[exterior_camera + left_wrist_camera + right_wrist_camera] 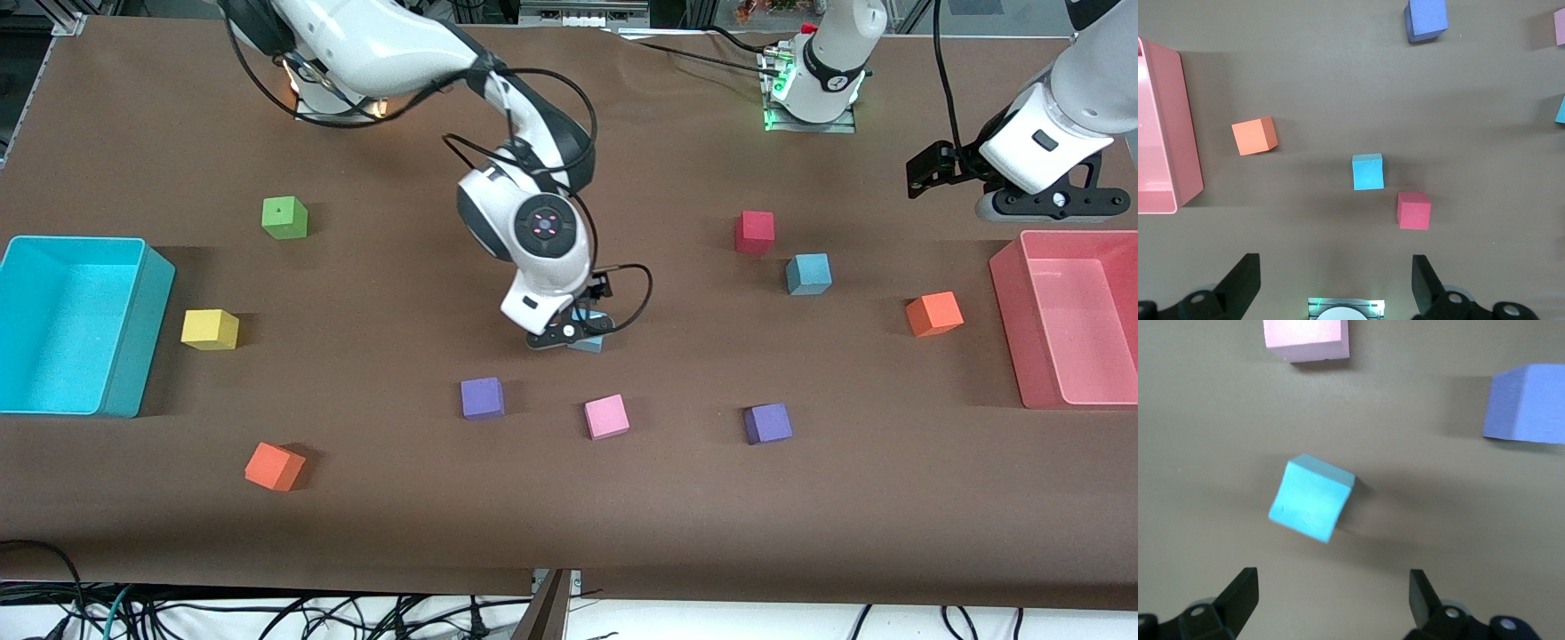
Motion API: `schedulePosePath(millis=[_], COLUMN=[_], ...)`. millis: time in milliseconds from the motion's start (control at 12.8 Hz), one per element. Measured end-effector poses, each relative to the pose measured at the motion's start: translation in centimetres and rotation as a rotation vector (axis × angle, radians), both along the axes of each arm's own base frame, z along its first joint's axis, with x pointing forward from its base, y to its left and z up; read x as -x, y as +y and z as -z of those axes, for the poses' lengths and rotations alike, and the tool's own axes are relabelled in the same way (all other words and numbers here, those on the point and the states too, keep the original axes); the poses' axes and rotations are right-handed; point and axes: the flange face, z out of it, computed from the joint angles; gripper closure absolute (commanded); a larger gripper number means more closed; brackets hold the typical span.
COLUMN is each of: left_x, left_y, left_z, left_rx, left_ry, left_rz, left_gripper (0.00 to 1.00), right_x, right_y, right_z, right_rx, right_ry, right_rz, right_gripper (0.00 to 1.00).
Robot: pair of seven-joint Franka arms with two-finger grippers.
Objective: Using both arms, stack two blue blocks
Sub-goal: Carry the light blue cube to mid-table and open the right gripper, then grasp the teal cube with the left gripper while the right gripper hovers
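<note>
One blue block [808, 274] sits on the brown table beside a red cube [755, 232], toward the left arm's end. The left wrist view shows that blue block [1368, 171] well ahead of the fingers. The other blue block [590, 343] lies mid-table, mostly hidden under my right gripper [573, 331]. In the right wrist view this block [1313, 497] lies askew, ahead of the fingertips and not between them. My right gripper [1331, 581] is open. The left gripper [932, 169] is open and empty [1335, 267], raised over the table near the pink bin [1009, 293].
A teal bin [133, 329] stands at the right arm's end. Scattered cubes: green [284, 218], yellow [210, 329], two orange [275, 467] [933, 314], two purple [483, 397] [768, 423] and pink [606, 416], the last three nearer the front camera than the right gripper.
</note>
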Motion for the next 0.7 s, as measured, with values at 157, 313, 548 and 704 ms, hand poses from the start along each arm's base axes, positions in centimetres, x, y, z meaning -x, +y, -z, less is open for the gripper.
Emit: schedulePosePath(millis=[157, 313, 548, 704], left_x=[-0.3, -0.7, -1.0, -1.2], left_y=[0.0, 0.0, 0.0, -0.1], left_z=[0.6, 2.5, 5.1, 6.1], left_rx=[0.002, 0.004, 0.006, 0.007], left_ry=[-0.017, -0.034, -0.053, -0.059], left_rz=[-0.001, 0.001, 0.002, 0.003], left_gripper=[0.00, 0.00, 0.00, 0.00], right_x=[0.7, 1.8, 3.7, 4.1], right_y=[-2.6, -5.4, -9.5, -11.4], right_z=[0.2, 3.0, 6.5, 6.8], right_rx=[-0.113, -0.205, -0.281, -0.330], right_ry=[-0.005, -0.050, -0.103, -0.109], right_rz=[-0.073, -0.118, -0.163, -0.192], right_gripper=[0.00, 0.00, 0.00, 0.00])
